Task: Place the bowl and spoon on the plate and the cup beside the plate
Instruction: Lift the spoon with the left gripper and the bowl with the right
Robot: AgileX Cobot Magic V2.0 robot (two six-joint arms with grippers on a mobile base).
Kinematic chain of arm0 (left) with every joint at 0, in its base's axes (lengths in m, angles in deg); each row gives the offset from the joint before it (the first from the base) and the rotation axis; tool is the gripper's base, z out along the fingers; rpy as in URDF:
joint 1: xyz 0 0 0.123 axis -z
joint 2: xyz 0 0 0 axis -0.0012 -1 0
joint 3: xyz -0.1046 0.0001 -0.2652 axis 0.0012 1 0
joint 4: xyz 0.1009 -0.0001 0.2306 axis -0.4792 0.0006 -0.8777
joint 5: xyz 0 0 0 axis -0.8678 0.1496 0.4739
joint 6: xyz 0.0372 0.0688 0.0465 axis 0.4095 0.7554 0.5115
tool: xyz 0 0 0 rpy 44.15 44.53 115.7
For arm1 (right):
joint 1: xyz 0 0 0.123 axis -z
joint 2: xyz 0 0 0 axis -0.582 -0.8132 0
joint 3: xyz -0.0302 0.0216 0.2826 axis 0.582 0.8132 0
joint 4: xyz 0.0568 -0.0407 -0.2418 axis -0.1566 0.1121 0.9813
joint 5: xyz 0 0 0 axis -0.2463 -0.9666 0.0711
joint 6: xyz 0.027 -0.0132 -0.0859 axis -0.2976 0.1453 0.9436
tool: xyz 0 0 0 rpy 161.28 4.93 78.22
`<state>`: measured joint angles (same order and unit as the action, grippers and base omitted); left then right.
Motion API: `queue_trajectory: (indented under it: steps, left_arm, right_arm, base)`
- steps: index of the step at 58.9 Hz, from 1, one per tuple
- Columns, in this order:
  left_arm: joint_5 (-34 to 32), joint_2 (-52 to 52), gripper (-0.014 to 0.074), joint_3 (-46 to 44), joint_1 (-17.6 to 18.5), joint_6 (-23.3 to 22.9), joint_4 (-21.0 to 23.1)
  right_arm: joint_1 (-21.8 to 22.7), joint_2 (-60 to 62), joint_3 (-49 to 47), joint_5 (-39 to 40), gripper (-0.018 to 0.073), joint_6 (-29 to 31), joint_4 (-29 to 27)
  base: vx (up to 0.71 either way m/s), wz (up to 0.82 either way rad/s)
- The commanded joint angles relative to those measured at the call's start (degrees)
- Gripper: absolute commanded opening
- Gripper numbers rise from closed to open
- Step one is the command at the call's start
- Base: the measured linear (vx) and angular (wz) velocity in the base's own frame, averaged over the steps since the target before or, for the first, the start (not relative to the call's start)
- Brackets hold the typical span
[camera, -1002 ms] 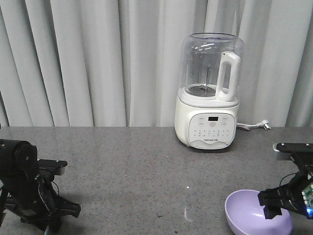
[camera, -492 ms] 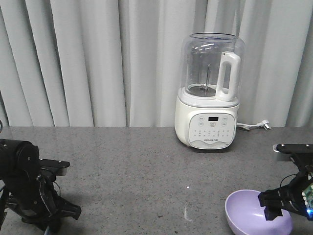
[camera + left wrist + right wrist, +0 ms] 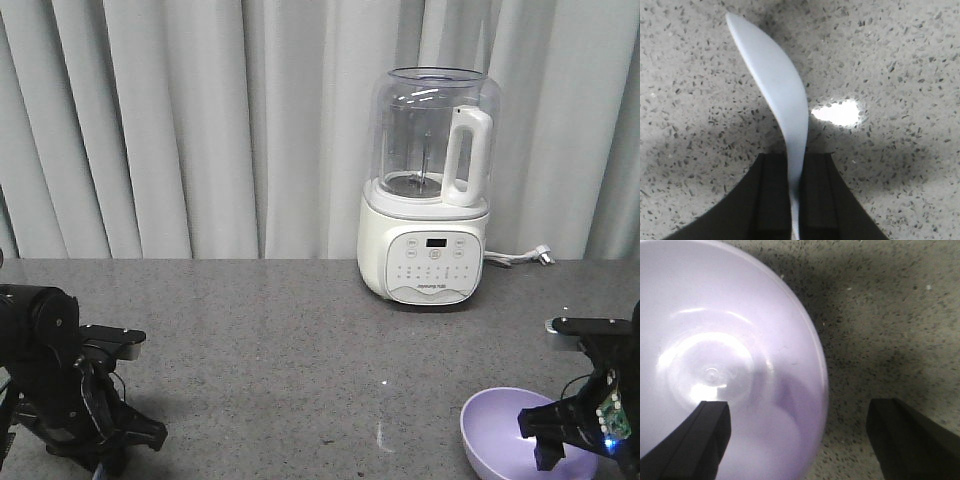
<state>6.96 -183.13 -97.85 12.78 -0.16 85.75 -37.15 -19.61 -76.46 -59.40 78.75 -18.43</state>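
At the back of the surface (image 3: 280,330), right of centre and just before the curtain (image 3: 180,120): blender (image 3: 428,200), cord (image 3: 520,258) trailing off to its right. At front right: bowl (image 3: 500,435) on the surface, right hand (image 3: 800,415) straddling its rim, one finger inside, one outside. At front left: left hand (image 3: 794,165), spoon (image 3: 772,85) between its fingers, over the surface.

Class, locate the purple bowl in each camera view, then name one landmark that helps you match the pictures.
Front-facing view: the bowl sits in the bottom right corner, partly cut off by the lower edge.
Left wrist view: not in it; only the spoon shows.
Right wrist view: the bowl fills the left half of the picture.
Shared landmark: the speckled grey tabletop, visible in all three views.
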Motion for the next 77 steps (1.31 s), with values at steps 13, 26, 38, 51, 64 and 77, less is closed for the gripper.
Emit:
queue_trajectory:
  steps: [13, 26, 38, 51, 64, 77]
  left_arm:
    - [2.83, 0.07, 0.0, 0.23, 0.73, -0.27, 4.68]
    - [2.89, 0.07, 0.0, 0.23, 0.73, -0.27, 4.68]
    - [1.78, 1.06, 0.0, 0.23, 0.73, 0.87, 4.68]
    - [-3.78, 8.47, 0.0, 0.23, 0.73, 0.87, 4.68]
    - [-8.88, 19.54, 0.0, 0.23, 0.73, 0.75, 4.74]
    - [-13.5, 30.96, 0.0, 0.23, 0.73, 0.71, 4.86]
  right_arm:
    - [0.32, -1.91, -1.79, 4.09, 0.0484, 0.14, -2.63]
    - [0.32, -1.16, -1.79, 5.28, -0.0015, 0.68, -3.23]
    - [0.27, -0.43, -2.18, 4.65, -0.0011, 0.83, -1.81]
    - [0.27, 4.68, -2.18, 6.52, -0.001, 1.25, -1.4]
    - [0.27, 13.99, -2.18, 9.39, -0.001, 1.88, -2.39]
    - [0.27, 24.93, -2.18, 12.14, -0.001, 6.55, -8.74]
  base:
    - [0.0, 0.0]
    - [0.0, 0.0]
    - [0.0, 0.0]
    - [0.0, 0.0]
    - [0.0, 0.0]
    - [0.0, 0.0]
